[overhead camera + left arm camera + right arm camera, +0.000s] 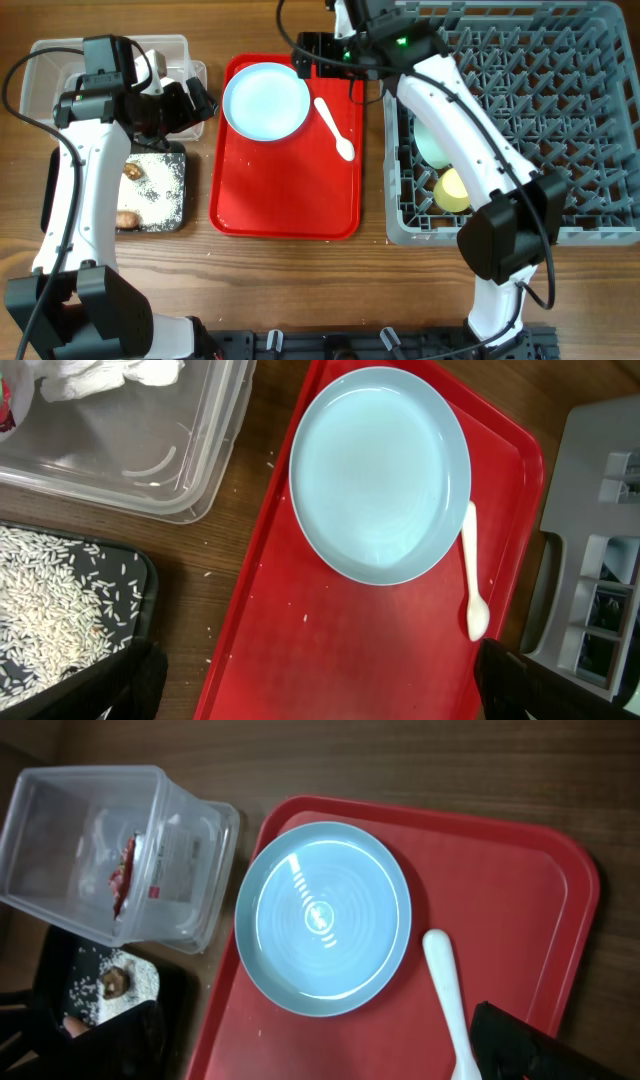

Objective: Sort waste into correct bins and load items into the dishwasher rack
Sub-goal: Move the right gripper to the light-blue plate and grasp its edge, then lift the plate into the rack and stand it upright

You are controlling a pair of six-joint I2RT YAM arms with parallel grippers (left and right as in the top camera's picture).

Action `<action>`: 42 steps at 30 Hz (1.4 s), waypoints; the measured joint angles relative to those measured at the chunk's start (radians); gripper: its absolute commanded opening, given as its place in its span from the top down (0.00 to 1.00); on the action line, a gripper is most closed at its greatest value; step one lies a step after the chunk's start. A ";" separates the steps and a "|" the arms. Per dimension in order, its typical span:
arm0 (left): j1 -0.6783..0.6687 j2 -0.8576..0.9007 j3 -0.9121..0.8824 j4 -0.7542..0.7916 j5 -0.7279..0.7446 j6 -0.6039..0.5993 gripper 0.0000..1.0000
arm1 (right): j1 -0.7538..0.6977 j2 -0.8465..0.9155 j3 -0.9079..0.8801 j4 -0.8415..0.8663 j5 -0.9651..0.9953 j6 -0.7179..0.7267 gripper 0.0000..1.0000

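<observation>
Loading appears under way: the plate (266,100) and spoon (333,128) wait on the red tray (285,205). The left fingers (110,680) and right fingers (530,1045) hang spread, empty; gripping the plate's rim likely follows.

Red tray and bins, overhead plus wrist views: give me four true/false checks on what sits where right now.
1. The light blue plate sits on the red tray. True.
2. The yellow cup is inside the dishwasher rack. True.
3. The white spoon is loaded in the dishwasher rack. False: it lies on the red tray, just right of the plate.
4. The rice grains are in the clear tub. False: they are spread in the black tray, which sits next to the tub.
</observation>
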 measured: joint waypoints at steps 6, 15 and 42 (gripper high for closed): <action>0.000 0.000 0.000 0.000 0.000 0.000 0.00 | 0.053 0.129 0.000 0.005 0.037 0.072 0.36; 0.000 0.000 0.000 0.000 0.000 0.000 0.00 | 0.057 0.262 -0.001 0.040 0.161 0.315 0.41; 0.000 0.000 0.000 0.000 0.000 0.000 0.00 | 0.058 0.346 0.002 0.030 0.179 0.197 0.96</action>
